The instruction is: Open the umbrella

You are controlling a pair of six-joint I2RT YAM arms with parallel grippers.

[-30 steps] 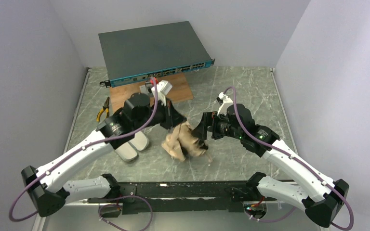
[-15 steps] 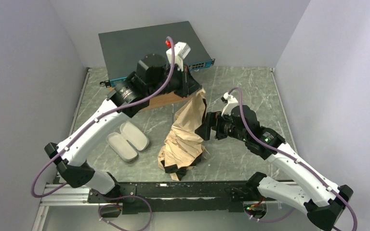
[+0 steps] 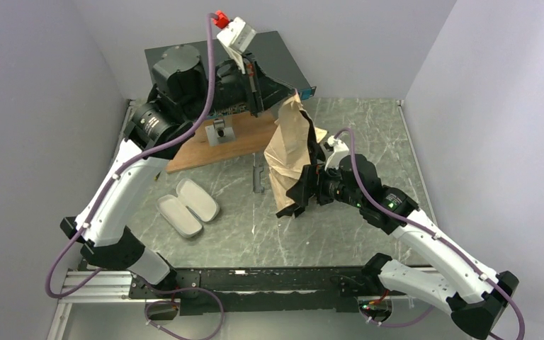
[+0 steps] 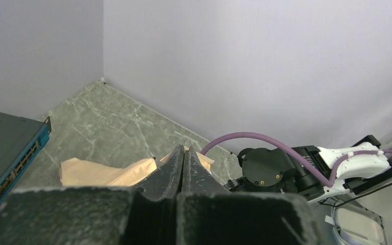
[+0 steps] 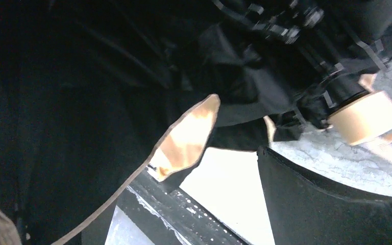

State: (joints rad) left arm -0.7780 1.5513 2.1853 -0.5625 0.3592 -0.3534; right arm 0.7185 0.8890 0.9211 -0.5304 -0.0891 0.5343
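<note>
The umbrella point(image 3: 287, 149) hangs nearly upright above the table, cream-beige fabric outside, black lining at its lower end. My left gripper point(image 3: 278, 91) is raised high at the back and shut on the umbrella's top end. In the left wrist view its fingers point(image 4: 182, 152) are pressed together with beige fabric point(image 4: 97, 173) just beyond them. My right gripper point(image 3: 299, 193) is at the umbrella's lower end and stands open point(image 5: 209, 168). Black lining point(image 5: 107, 76) drapes over its left side and hides that finger. The tan handle point(image 5: 365, 117) is to the upper right, outside the jaws.
A dark network switch point(image 3: 205, 71) stands at the back on a wooden board point(image 3: 219, 145) with a small grey fixture point(image 3: 219, 131). The whitish open case shell point(image 3: 188, 207) lies left of centre. A short grey bar point(image 3: 257, 177) lies beside the umbrella.
My left gripper rose up and back with the umbrella's top end. The umbrella went from a crumpled heap on the table to hanging stretched. My right gripper stayed near its lower end.
</note>
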